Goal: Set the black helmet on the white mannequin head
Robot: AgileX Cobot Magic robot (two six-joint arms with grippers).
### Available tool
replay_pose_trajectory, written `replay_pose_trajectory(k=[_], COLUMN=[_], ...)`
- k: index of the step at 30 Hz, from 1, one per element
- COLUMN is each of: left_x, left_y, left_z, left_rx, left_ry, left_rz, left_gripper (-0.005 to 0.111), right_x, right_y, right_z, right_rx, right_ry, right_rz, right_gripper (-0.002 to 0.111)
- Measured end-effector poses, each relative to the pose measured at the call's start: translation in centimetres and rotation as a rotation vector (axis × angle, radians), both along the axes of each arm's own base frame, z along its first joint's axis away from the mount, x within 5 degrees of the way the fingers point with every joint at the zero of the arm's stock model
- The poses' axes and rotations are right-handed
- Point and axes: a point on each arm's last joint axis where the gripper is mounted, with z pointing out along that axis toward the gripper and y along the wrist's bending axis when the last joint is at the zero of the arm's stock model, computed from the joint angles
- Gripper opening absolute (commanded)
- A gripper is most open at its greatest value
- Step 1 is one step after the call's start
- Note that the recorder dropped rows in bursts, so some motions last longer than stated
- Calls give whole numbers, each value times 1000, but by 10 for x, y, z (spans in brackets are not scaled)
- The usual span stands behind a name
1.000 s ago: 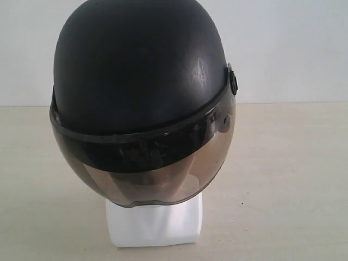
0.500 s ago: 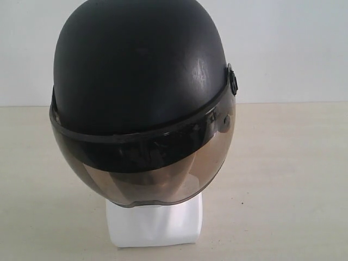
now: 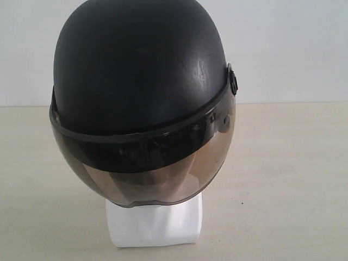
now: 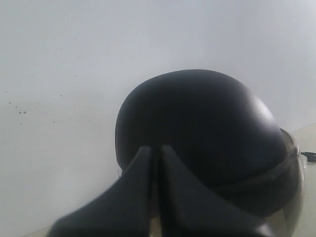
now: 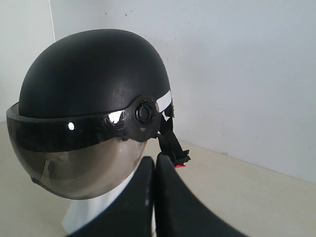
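The black helmet [image 3: 141, 81] sits on the white mannequin head [image 3: 155, 224], its smoky visor [image 3: 147, 176] down over the face, and the white base stands on the bench [image 3: 283, 179]. The left fingers [image 4: 134, 182] are pressed together with only a thin slit between them, gripping nothing, and the helmet's shell rises beyond their tips. The right fingers [image 5: 170, 187] are likewise closed and empty, with the helmet's dangling strap [image 5: 170, 140] just past their tips.

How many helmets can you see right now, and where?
1. The black helmet sits on the white mannequin head, which stands on the table. Anything directly behind it would be hidden from the exterior view.
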Motion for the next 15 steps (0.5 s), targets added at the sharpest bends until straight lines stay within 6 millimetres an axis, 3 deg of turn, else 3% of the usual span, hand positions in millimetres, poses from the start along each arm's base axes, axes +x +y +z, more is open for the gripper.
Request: replay_pose_trajectory(k=[10,15], left_x=[0,0], left_y=[0,0], left_z=[0,0], left_rx=[0,0], left_ry=[0,0], left_rz=[0,0], left_gripper=[4,4], right_x=[-1,3], right_y=[-2,-5], right_z=[0,-11], right_rx=[7,14], right_ry=[-7,8], right_rz=[-18,-209], right_gripper=[0,0])
